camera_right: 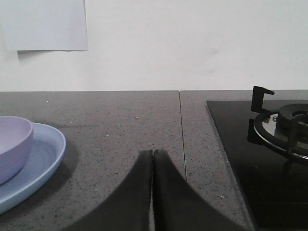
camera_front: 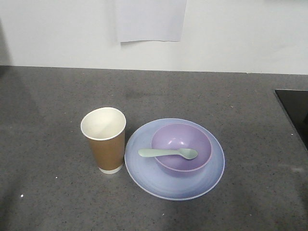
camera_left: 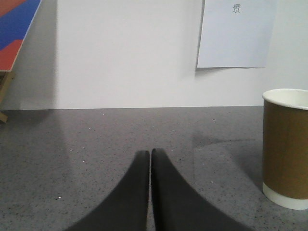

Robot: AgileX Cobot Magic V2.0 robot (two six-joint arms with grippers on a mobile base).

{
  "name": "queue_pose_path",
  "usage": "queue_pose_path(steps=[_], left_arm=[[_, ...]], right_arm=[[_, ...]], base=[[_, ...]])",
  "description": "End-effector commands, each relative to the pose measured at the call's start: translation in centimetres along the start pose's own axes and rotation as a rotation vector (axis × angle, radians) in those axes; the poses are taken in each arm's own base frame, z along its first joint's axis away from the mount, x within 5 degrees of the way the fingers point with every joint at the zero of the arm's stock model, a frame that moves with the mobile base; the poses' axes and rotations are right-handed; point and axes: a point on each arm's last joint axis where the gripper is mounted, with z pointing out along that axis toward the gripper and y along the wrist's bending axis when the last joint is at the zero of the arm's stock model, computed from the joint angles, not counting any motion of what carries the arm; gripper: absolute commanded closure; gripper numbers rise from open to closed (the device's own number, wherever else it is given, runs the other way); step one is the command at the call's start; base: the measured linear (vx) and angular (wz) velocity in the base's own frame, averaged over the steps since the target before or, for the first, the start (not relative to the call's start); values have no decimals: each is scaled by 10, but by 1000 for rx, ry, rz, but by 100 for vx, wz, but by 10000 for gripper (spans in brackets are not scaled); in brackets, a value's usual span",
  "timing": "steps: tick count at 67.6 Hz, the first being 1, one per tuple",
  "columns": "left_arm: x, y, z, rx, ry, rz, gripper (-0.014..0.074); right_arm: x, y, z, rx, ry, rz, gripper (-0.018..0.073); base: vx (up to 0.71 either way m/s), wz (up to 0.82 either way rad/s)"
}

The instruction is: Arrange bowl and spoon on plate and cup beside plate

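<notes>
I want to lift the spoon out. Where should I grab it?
Grab the spoon by its handle end, which sticks out over the bowl's left rim above the plate. Come from above; the head lies down inside the bowl, harder to pinch.

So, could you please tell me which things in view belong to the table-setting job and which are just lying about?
Job: plate, bowl on it, spoon resting in the bowl, paper cup beside the plate.

Lying about: sheet of paper on the wall, gas hob, painted board.
</notes>
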Motion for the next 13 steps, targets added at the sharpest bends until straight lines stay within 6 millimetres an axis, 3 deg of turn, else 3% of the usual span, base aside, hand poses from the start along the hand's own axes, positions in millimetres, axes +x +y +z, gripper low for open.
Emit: queue_pose_path(steps=[1, 13], left_arm=[[-14, -1, -2, 9, -111, -13, 603], [-14, -1, -2, 9, -111, -13, 603]], right_arm=[[-5, 0, 0, 3, -76, -4, 570], [-5, 0, 0, 3, -76, -4, 570]], base=[[0, 0], [0, 0]])
